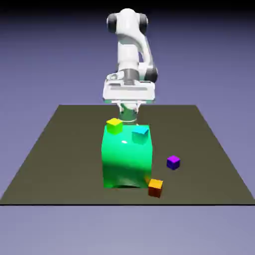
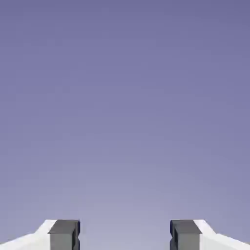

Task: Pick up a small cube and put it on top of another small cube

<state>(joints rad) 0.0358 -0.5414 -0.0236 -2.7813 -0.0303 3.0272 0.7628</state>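
"So, which way do the cubes lie from the jaws?"

"Toward the camera in the exterior view. The yellow cube [image 1: 114,126] and cyan cube [image 1: 140,134] look nearest, apparently up on the green block [image 1: 127,159], yellow on the exterior view's left. The purple cube [image 1: 173,162] and orange cube [image 1: 155,188] lie on the table [image 1: 64,154], farther out and to the exterior view's right."

"Any long axis to mind?"

"No, cubes have none. I'd square the fingers to two flat sides. One arm, so no choice of hand."

"And the gripper [image 2: 125,234]?"

"Spread wide. The hand view shows its two tips well apart with only backdrop between them. It grasps nothing and touches nothing I can see."

"No cube in the hand view, then?"

"None. It must turn down toward the table before any pick, I'd judge. The task is at its start: no small cube sits on another."

"Which to take?"

"The task doesn't say. Purple seems the easier grasp, standing apart; orange is close by the block's corner, where a finger could knock. Whether they touch, I can't tell."
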